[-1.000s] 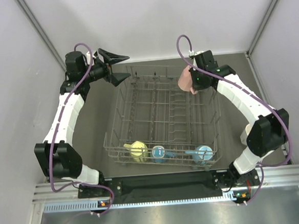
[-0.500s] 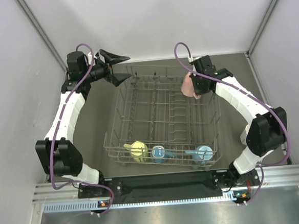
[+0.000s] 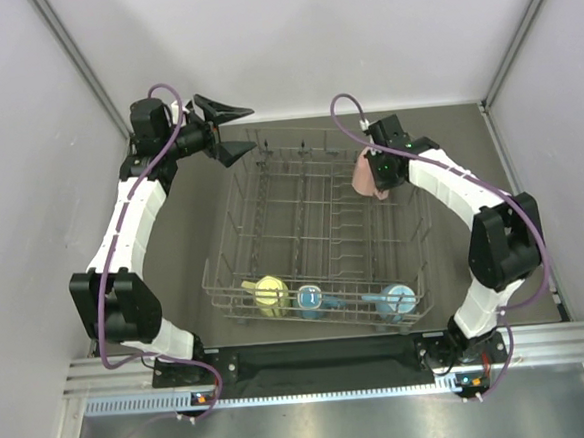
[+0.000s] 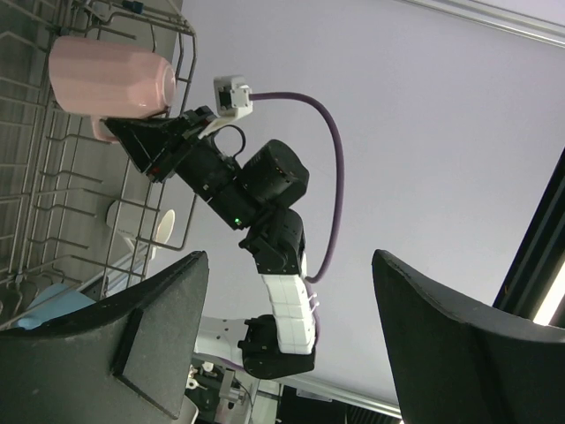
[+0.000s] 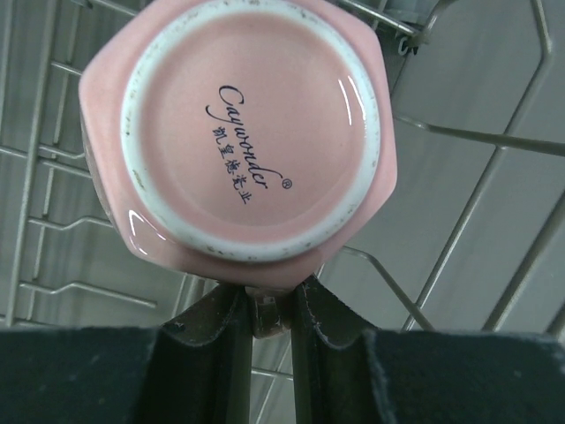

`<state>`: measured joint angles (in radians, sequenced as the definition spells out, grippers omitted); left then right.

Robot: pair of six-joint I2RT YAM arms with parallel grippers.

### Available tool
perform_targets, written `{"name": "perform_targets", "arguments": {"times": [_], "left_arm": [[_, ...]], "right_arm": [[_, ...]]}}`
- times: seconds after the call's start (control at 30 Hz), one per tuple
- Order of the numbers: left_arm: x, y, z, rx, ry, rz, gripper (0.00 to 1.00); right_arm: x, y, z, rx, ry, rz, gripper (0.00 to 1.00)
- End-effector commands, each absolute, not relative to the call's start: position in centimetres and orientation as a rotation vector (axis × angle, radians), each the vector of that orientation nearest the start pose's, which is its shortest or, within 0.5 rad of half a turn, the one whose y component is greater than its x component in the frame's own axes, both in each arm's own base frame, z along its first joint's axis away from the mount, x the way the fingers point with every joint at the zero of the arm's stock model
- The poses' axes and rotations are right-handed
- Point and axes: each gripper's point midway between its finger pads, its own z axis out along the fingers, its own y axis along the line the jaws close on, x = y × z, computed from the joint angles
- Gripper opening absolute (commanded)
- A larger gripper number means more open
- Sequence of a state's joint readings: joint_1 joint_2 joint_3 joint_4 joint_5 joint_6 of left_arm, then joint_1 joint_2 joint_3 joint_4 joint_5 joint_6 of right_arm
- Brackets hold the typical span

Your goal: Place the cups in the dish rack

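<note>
Pink mug [image 3: 367, 174] is clamped by its handle in the right gripper [image 5: 265, 311], hanging over the far right corner of the dish rack [image 3: 232, 198]. Its base faces the wrist and its mouth points away, toward the wires, so I'd guess it's basically a straight drop onto the tines. Left gripper [image 3: 248, 132] is spread wide off the far left corner, well apart from it.

From the right wrist you see only the base of the pink mug [image 5: 252, 132], its mouth and most of its handle hidden, and in the left wrist view a finger [image 4: 115, 344] of the left gripper [image 4: 284, 261] covers most of a bluish mug [image 4: 51, 305].
</note>
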<state>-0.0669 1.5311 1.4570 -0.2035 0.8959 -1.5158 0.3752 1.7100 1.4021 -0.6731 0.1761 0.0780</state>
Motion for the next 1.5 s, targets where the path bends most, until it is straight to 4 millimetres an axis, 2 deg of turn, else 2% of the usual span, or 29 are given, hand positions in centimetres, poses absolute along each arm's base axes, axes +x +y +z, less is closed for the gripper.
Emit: {"name": "perform_targets", "arguments": {"times": [0.0, 0.1, 0.27, 0.3, 0.4, 0.63, 0.8, 0.97, 1.03, 1.1, 1.13, 1.2, 1.33, 1.37, 1.47], "left_arm": [[39.2, -18.8, 39.9, -0.74, 2.005, -1.825, 0.79], [39.2, -18.7, 39.8, -0.75, 2.007, -1.821, 0.79], [39.3, -18.7, 39.7, -0.755, 2.003, -1.812, 0.79], [39.3, -18.7, 39.7, -0.757, 2.002, -1.811, 0.79], [39.3, -18.7, 39.6, -0.762, 2.003, -1.807, 0.79], [39.0, -18.5, 39.8, -0.763, 1.994, -1.788, 0.79], [38.8, -18.4, 39.9, -0.769, 1.986, -1.777, 0.79], [38.6, -18.5, 39.7, -0.781, 1.983, -1.766, 0.79], [38.4, -18.7, 39.6, -0.779, 1.985, -1.766, 0.79], [38.2, -18.9, 39.7, -0.777, 1.985, -1.764, 0.78], [38.1, -19.1, 39.7, -0.773, 1.985, -1.764, 0.79], [38.0, -19.3, 39.8, -0.767, 1.985, -1.764, 0.78], [37.6, -20.1, 39.7, -0.756, 1.999, -1.761, 0.78], [37.1, -21.0, 39.5, -0.741, 2.015, -1.767, 0.78], [36.8, -21.8, 39.4, -0.735, 2.027, -1.77, 0.78]], "right_arm": [[42.8, 12.7, 16.5, -0.256, 2.354, -0.039, 0.02], [42.7, 12.6, 16.0, -0.263, 2.367, -0.047, 0.08], [42.4, 12.3, 15.2, -0.268, 2.392, -0.07, 0.27], [42.3, 12.2, 15.1, -0.27, 2.397, -0.076, 0.36], [42.1, 11.9, 14.8, -0.281, 2.405, -0.091, 0.52], [41.6, 12.2, 15.8, -0.288, 2.396, -0.059, 0.63], [41.4, 12.4, 18.5, -0.276, 2.36, -0.027, 0.66], [40.9, 12.7, 22.3, -0.257, 2.296, 0.031, 0.71], [40.5, 13.0, 23.9, -0.256, 2.273, 0.063, 0.73], [40.0, 13.0, 24.7, -0.247, 2.271, 0.083, 0.74], [39.7, 13.0, 25.8, -0.241, 2.25, 0.096, 0.74], [39.1, 13.0, 26.6, -0.238, 2.239, 0.11, 0.75], [37.5, 12.5, 28.9, -0.213, 2.209, 0.128, 0.77], [36.8, 11.8, 30.2, -0.182, 2.187, 0.12, 0.77], [36.2, 10.7, 31.4, -0.128, 2.164, 0.103, 0.77]]}}
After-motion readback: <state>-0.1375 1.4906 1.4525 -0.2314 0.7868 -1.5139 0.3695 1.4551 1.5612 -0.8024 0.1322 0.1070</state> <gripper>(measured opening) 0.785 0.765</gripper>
